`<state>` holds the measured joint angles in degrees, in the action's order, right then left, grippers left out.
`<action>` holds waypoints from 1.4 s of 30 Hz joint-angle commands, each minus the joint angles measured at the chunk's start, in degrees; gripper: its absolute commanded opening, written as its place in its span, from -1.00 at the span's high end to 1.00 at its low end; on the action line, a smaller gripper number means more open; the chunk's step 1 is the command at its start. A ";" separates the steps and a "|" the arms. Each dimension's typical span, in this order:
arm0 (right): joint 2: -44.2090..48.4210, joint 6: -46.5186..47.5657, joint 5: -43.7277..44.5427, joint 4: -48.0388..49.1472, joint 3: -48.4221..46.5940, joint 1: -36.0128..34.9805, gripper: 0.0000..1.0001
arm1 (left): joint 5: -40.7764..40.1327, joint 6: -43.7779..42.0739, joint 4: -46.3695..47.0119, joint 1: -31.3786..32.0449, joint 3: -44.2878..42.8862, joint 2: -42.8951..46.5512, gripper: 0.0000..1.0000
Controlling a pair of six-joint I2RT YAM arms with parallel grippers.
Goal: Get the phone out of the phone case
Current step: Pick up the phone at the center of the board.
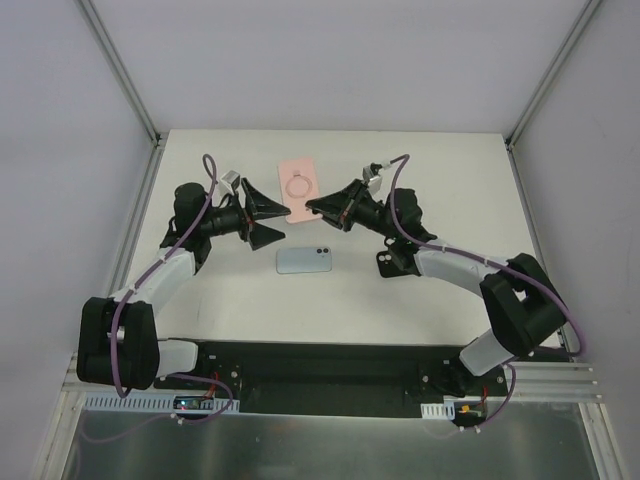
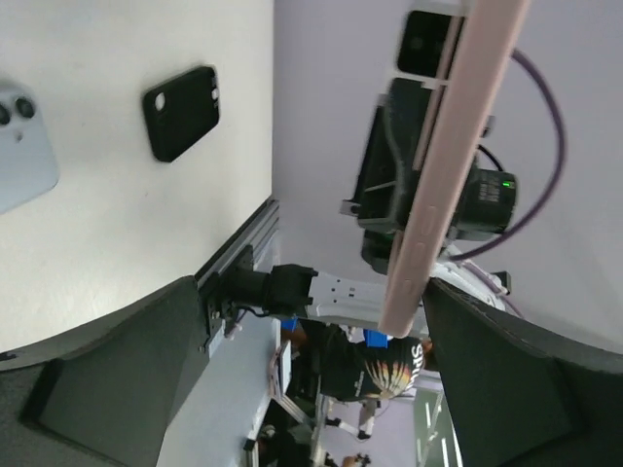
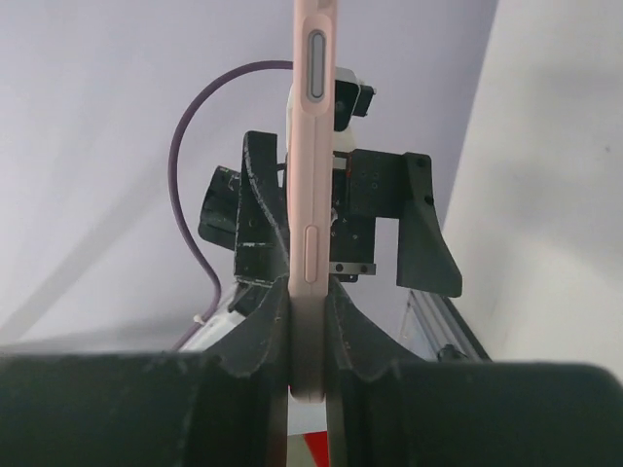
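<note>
The pink phone case (image 1: 298, 188) with a ring on its back is held above the table, pinched at its near edge by my right gripper (image 1: 314, 207). In the right wrist view the case (image 3: 310, 195) stands edge-on between the shut jaws of the right gripper (image 3: 310, 370). The light blue phone (image 1: 304, 260) lies flat on the table, out of the case, below both grippers; its camera corner shows in the left wrist view (image 2: 19, 146). My left gripper (image 1: 268, 215) is wide open and empty just left of the case (image 2: 448, 165), with one finger (image 2: 506, 389) close to its end.
A small black block (image 2: 181, 112) lies on the white table (image 1: 440, 180) below the right arm's wrist. Grey walls and metal posts close in the back and sides. The arm bases and a black rail stand at the near edge.
</note>
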<state>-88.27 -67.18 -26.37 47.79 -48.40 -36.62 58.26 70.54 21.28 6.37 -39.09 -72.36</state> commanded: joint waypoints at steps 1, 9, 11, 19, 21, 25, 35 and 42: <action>-2.95 -9.37 -2.19 25.76 -0.73 -0.29 0.97 | 4.67 9.52 20.38 -0.04 -1.16 1.43 -0.93; -4.89 -10.34 -2.81 27.36 -2.31 -1.52 0.97 | 4.58 17.60 33.39 -0.04 -2.30 -0.94 -0.83; -4.98 -10.34 -3.07 27.10 -2.75 -1.96 0.97 | 4.58 17.79 33.39 -0.04 -3.00 -1.73 -0.78; -5.77 -9.55 -3.34 26.04 -3.54 -3.89 0.97 | 3.97 16.82 31.55 0.66 -5.64 -2.61 -0.24; -5.86 -8.85 -3.34 24.99 -3.63 -4.33 0.97 | 3.88 16.47 31.11 0.83 -6.26 -2.53 -0.09; -4.90 -6.48 -3.51 21.83 -3.02 -5.04 0.97 | 3.79 15.15 29.09 0.84 -6.96 -1.82 0.74; 9.42 20.74 1.74 -28.07 -6.78 -5.56 -0.05 | 4.05 0.68 8.36 0.84 -11.53 2.57 1.00; 18.91 35.78 11.59 -52.95 -14.51 -5.56 -0.15 | 9.32 -6.90 2.55 0.84 -11.71 4.24 1.00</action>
<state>-74.22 -44.14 -21.58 13.32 -57.01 -42.17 63.05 70.78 25.39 7.09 -47.40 -70.83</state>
